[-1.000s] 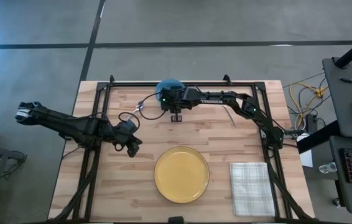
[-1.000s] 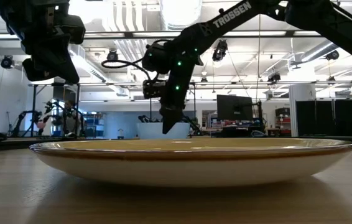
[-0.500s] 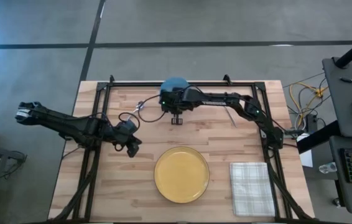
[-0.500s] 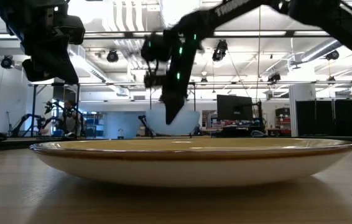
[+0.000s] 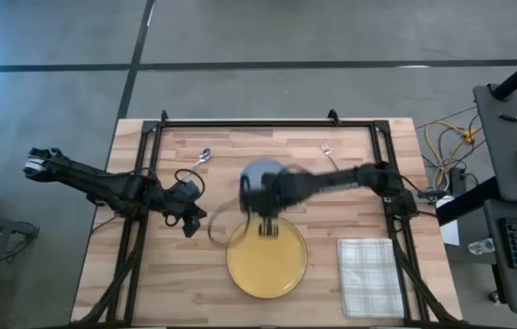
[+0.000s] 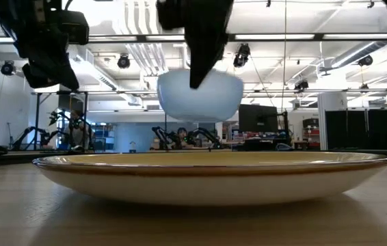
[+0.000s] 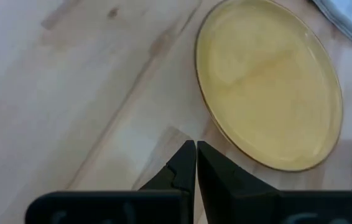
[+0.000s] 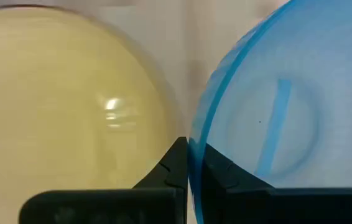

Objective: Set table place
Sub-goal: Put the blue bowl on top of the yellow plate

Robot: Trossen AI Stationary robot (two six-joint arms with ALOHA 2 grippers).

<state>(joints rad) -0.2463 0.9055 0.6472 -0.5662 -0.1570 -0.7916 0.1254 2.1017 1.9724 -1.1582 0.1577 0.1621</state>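
Right end effector [image 5: 269, 226] grips blue bowl [image 6: 199, 96] in the air behind yellow plate [image 5: 267, 257]; left end effector [image 7: 196, 163] clenched; no readable writing.

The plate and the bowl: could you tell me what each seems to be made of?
Plate: probably glazed ceramic, yellow and glossy, with a light glint showing in the right wrist view. Bowl: pale blue and slightly translucent at its rim, so plastic or thin glazed ware; I cannot tell which.

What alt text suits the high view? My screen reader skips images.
From above, the right gripper carries a blue bowl by its rim toward a yellow plate on the wooden table. The left gripper waits shut beside it.
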